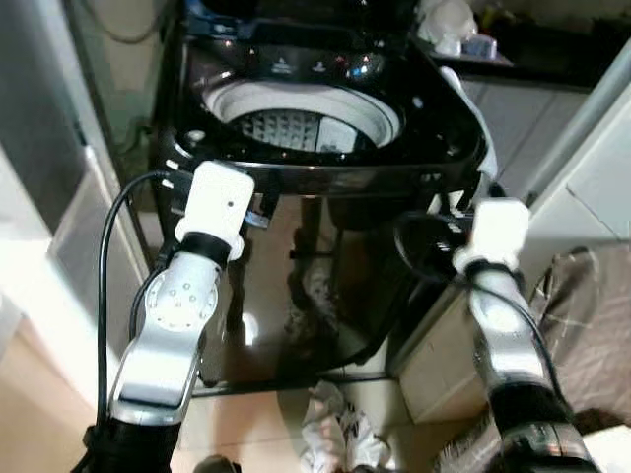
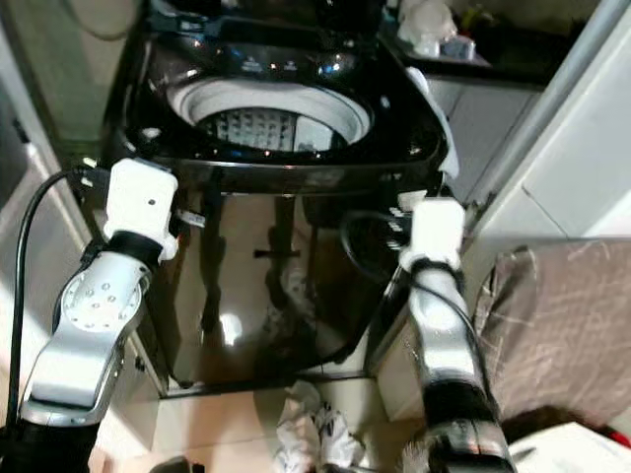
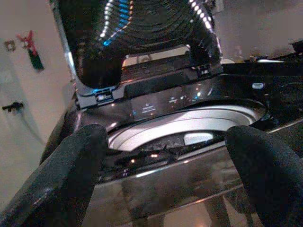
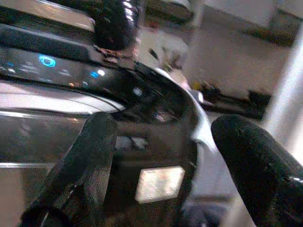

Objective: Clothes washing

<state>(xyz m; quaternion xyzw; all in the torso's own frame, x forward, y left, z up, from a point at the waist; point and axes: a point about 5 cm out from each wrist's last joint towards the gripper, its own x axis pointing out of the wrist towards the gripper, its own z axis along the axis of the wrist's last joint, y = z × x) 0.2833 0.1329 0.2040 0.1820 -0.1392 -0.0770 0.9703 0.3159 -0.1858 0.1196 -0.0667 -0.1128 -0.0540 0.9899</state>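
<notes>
1. Washing machine (image 1: 315, 197) stands at 12 o'clock, lid raised, drum (image 1: 296, 123) exposed.
2. Left gripper (image 3: 161, 175): jaws open, at the front rim.
3. Right gripper (image 4: 161, 179): jaws open, at the machine's right front corner.
4. Clothes (image 1: 330, 429) lie on the floor at 6 o'clock.

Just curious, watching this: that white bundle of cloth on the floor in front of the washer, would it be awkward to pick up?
Probably floppy: the crumpled white cloth lies in loose folds on the floor. It looks light, likely to sag and trail from two thin fingers.
</notes>
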